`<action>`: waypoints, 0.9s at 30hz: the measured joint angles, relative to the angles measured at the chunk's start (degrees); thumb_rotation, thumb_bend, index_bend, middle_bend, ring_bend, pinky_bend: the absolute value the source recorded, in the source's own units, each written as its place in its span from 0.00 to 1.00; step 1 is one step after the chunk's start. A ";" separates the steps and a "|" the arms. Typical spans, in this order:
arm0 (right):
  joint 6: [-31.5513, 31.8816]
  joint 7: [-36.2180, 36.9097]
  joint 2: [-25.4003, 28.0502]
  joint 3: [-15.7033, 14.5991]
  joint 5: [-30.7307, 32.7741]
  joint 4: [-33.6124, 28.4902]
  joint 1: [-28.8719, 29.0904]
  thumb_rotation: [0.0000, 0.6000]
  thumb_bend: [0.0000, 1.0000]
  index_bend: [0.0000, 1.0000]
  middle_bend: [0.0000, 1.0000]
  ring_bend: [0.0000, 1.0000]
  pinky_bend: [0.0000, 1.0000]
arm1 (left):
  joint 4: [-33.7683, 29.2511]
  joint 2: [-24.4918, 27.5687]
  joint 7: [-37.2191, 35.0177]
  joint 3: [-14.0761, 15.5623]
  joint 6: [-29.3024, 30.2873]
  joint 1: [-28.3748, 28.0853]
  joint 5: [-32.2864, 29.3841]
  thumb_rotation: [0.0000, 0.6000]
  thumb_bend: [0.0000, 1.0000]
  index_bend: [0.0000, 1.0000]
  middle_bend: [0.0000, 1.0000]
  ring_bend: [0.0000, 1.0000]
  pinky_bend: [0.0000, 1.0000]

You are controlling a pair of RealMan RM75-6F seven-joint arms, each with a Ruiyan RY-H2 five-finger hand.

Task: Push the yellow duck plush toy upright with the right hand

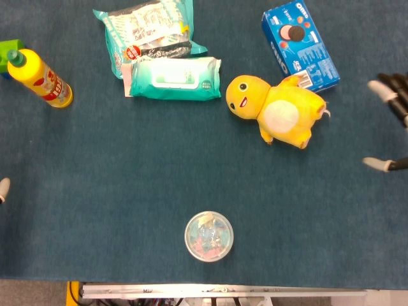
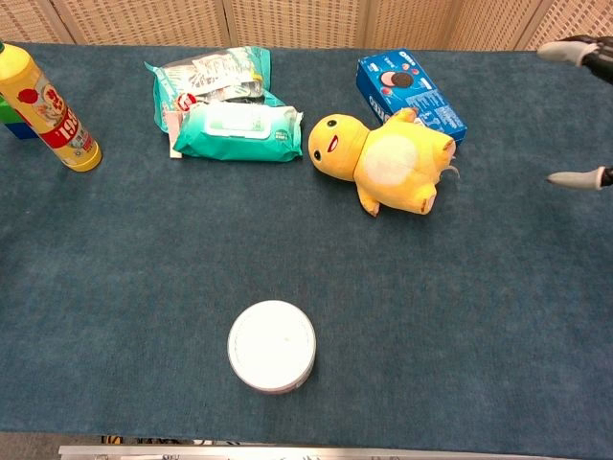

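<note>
The yellow duck plush [image 1: 275,109] [image 2: 381,159] lies on its back on the blue cloth, head to the left, white belly up, its feet end touching the Oreo box. My right hand [image 1: 390,124] [image 2: 584,110] enters at the right edge, well to the right of the duck and clear of it, fingers spread apart and holding nothing. Only a fingertip of my left hand [image 1: 3,189] shows at the left edge of the head view, far from the duck.
A blue Oreo box [image 1: 299,45] lies behind the duck. Wet wipes pack [image 1: 175,78] and a snack bag [image 1: 145,29] lie to its left. A yellow bottle [image 1: 39,78] is at far left, and a round lidded tub [image 1: 209,236] near the front edge.
</note>
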 measured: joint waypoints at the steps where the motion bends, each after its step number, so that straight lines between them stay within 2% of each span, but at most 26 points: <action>1: -0.62 -0.84 -0.42 0.16 -0.19 0.01 0.75 0.14 0.00 0.04 0.03 0.00 0.00 | -0.02 0.02 -0.01 0.05 0.12 0.12 0.03 1.00 0.26 0.17 0.17 0.15 0.10; 3: -2.29 -2.95 -1.59 0.58 -0.46 0.17 2.48 0.04 0.00 0.06 0.03 0.00 0.00 | -0.06 0.11 -0.08 0.12 0.31 0.32 0.04 1.00 0.26 0.17 0.17 0.15 0.10; 5: -4.00 -4.78 -2.49 0.90 -0.61 0.38 3.97 0.01 0.00 0.07 0.03 0.00 0.00 | -0.07 0.21 -0.23 0.17 0.47 0.48 0.07 1.00 0.26 0.17 0.17 0.15 0.10; 12: -11.40 -11.46 -6.36 2.01 -1.10 2.54 10.65 0.01 0.00 0.07 0.03 0.00 0.00 | 0.37 0.01 -0.51 0.25 0.66 0.78 0.13 1.00 0.26 0.17 0.17 0.15 0.10; 17: -14.04 -14.36 -9.23 2.17 -1.92 5.04 13.94 0.01 0.00 0.07 0.03 0.00 0.00 | 0.63 -0.20 -0.56 0.26 0.56 0.90 -0.02 1.00 0.26 0.17 0.17 0.15 0.10; 27: -15.81 -17.22 -17.25 1.25 -5.49 15.77 19.03 0.01 0.00 0.07 0.03 0.00 0.00 | 1.17 -0.56 -1.09 0.09 0.98 1.27 -0.16 1.00 0.26 0.17 0.17 0.15 0.10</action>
